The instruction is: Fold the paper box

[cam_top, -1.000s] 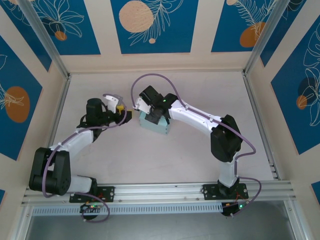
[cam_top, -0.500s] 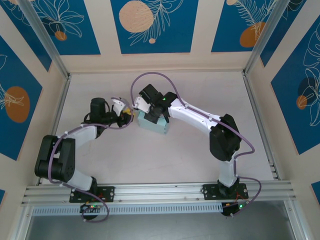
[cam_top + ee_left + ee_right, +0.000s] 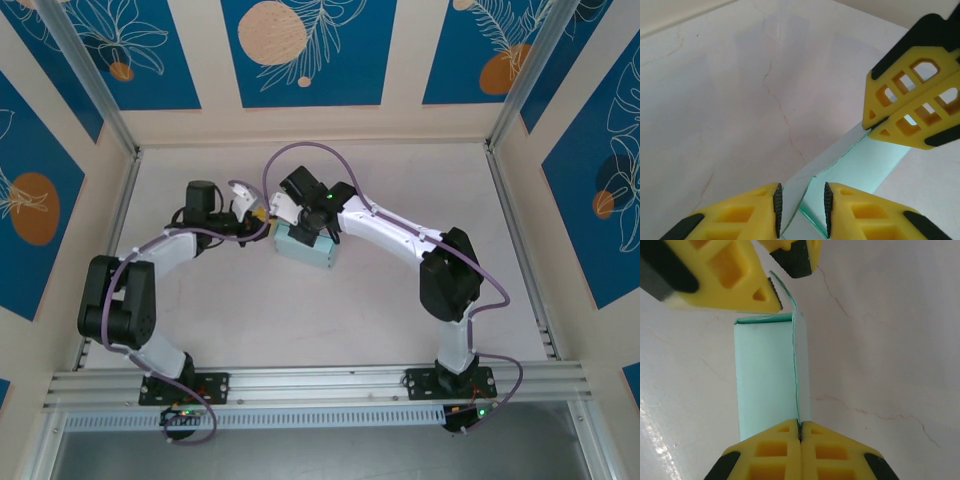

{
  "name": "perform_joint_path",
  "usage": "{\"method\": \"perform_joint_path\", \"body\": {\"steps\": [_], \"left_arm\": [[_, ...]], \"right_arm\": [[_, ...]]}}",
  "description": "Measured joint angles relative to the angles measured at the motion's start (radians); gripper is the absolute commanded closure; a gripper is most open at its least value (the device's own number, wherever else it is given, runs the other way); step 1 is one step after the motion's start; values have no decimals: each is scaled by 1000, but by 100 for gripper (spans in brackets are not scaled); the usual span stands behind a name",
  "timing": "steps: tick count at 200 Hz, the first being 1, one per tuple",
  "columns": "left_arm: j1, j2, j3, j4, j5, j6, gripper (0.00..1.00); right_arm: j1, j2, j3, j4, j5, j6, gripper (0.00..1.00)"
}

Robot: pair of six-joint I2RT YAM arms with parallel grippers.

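Left arm swung in to the paper box; left end effector, slightly spread, straddles a flap. Right end effector pinches the box wall. Flap-folding step, likely; next: clamp, fold inward.

Item: paper box, lying on the table near its middle, slightly toward the far side. The left gripper stands at the box's left end with an end flap between its fingers (so both wrist views show). The right gripper stands above the box from the right, fingertips on a raised panel edge.
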Motion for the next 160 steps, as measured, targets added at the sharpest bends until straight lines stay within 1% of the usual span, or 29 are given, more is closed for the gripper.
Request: {"method": "perform_joint_path", "body": {"steps": [33, 66, 85, 96, 137, 141, 143, 149, 160], "left_arm": [[0, 12, 27, -70, 2, 3, 73], [0, 39, 90, -178, 2, 46, 74], [0, 42, 102, -200, 1, 53, 75], [0, 42, 102, -207, 1, 53, 77], [-2, 45, 104, -235, 2, 69, 78], [-2, 45, 105, -237, 1, 69, 79], [-2, 45, 105, -238, 1, 70, 81], [-2, 45, 105, -243, 1, 69, 84], [-2, 45, 105, -246, -4, 76, 85]], "right_arm": [[-2, 0, 0, 0, -10, 0, 95], [-6, 0, 0, 1, -19, 0, 95], [-10, 0, 2, 0, -26, 0, 95], [-10, 0, 2, 0, -29, 0, 95], [-14, 0, 2, 0, -43, 0, 95], [-15, 0, 2, 0, -44, 0, 95], [-16, 0, 2, 0, -45, 0, 95], [-16, 0, 2, 0, -48, 0, 95], [-19, 0, 2, 0, -57, 0, 95]]}}
